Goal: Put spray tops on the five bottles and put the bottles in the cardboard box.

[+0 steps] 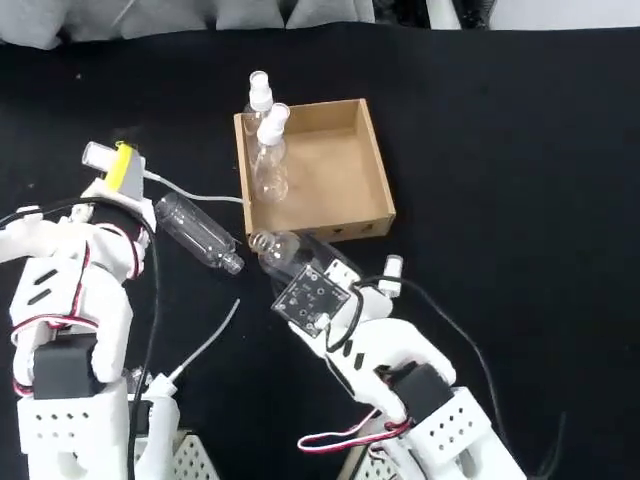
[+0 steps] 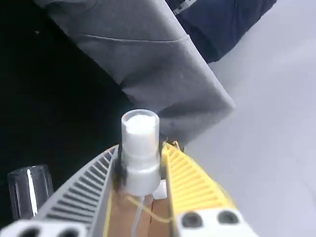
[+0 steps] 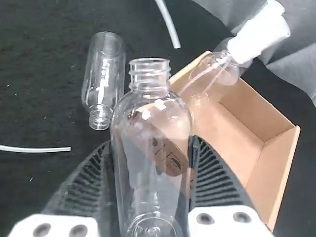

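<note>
My left gripper [image 1: 108,162] is shut on a white spray top [image 2: 140,148], held between its grey and yellow fingers; the top's thin tube trails toward the box. My right gripper [image 3: 149,145] is shut on a clear uncapped bottle [image 3: 150,133], its open neck toward the cardboard box [image 3: 256,148]. In the high view this bottle [image 1: 283,250] lies just in front of the box [image 1: 375,160]. Another uncapped bottle [image 1: 200,232] lies on the black table between the arms. A capped bottle [image 1: 270,150] leans in the box's left corner, and a second capped bottle [image 1: 260,92] stands behind it.
A loose spray top [image 1: 392,267] sits beside the right arm. Another spray top [image 1: 160,385] with a long tube lies near the left arm's base. Grey cushions [image 1: 120,15] line the table's far edge. A wide stretch of black table [image 1: 520,180] lies right of the box.
</note>
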`<state>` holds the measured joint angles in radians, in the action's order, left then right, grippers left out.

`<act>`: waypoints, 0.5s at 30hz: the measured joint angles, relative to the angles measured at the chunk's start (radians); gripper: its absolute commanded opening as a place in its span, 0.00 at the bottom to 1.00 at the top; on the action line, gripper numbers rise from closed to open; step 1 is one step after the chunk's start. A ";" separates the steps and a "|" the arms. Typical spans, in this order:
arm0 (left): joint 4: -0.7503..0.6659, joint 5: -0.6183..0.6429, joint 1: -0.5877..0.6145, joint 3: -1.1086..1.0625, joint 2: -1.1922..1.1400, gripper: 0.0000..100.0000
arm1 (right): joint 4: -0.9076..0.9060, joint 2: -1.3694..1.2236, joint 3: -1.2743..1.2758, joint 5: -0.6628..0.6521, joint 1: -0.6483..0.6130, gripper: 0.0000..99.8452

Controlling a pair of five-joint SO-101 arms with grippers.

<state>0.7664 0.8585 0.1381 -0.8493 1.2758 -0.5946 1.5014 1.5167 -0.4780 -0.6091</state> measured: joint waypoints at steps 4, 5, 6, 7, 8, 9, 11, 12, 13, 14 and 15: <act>0.000 0.000 -0.002 0.000 0.002 0.03 | 0.000 0.000 0.014 -0.005 0.000 0.08; 0.000 0.000 -0.002 0.000 0.008 0.03 | 0.008 0.000 0.025 -0.005 0.000 0.08; 0.000 0.000 -0.002 0.000 0.021 0.03 | 0.021 0.000 0.037 -0.005 0.000 0.08; 0.000 0.000 -0.002 0.000 0.040 0.03 | 0.044 0.000 0.054 -0.005 -0.002 0.08; 0.002 0.000 -0.002 0.000 0.061 0.03 | 0.072 0.000 0.071 -0.006 -0.002 0.08; 0.008 0.000 -0.002 0.000 0.089 0.03 | 0.097 0.000 0.092 -0.014 -0.002 0.08; 0.021 0.000 -0.002 0.000 0.144 0.03 | 0.144 0.000 0.132 -0.049 -0.002 0.08; 0.028 0.000 -0.002 0.000 0.169 0.03 | 0.164 0.000 0.144 -0.063 -0.002 0.08; 0.031 0.000 -0.002 0.000 0.189 0.03 | 0.181 0.000 0.152 -0.074 -0.002 0.08; 0.031 0.000 -0.002 0.000 0.210 0.03 | 0.195 0.000 0.153 -0.078 -0.002 0.08; 0.031 0.000 0.002 0.000 0.215 0.03 | 0.204 0.000 0.153 -0.083 -0.002 0.08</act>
<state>0.7971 0.8585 0.1396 -0.8493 1.4906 -0.3905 1.5014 1.6701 -0.5608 -0.6107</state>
